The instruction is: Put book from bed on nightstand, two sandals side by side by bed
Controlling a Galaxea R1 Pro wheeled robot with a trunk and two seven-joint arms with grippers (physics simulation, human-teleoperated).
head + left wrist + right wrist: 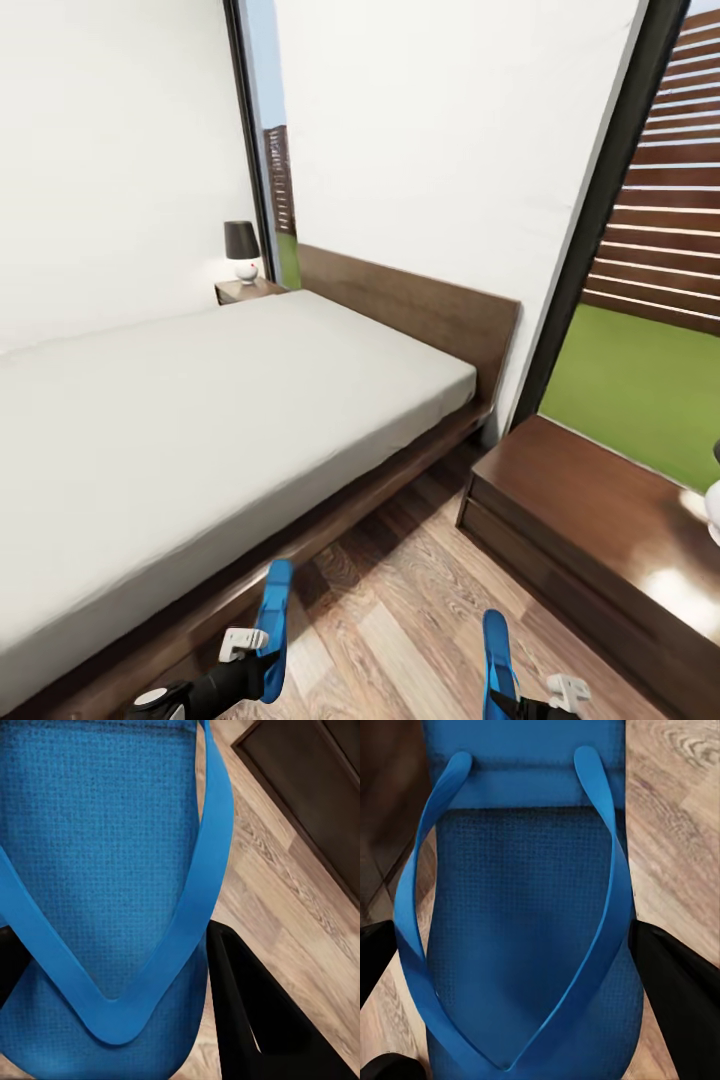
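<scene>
Black arms, white fittings

The left hand (262, 668) and right hand (505, 700) end black arm links, each carrying a small white block-shaped fitting (pale grey in shadow); up close the left fingers (259, 1020) look matte black, broad and tapered.

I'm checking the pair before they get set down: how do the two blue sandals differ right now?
The bright blue flat sandal in the left gripper is held close to the dark wooden bed frame; the bright blue flat sandal in the right gripper is out over the wood-plank floor, nearer the dark brown nightstand. The left one shows higher in the head view. Both are held edge-up, pointing forward.
</scene>
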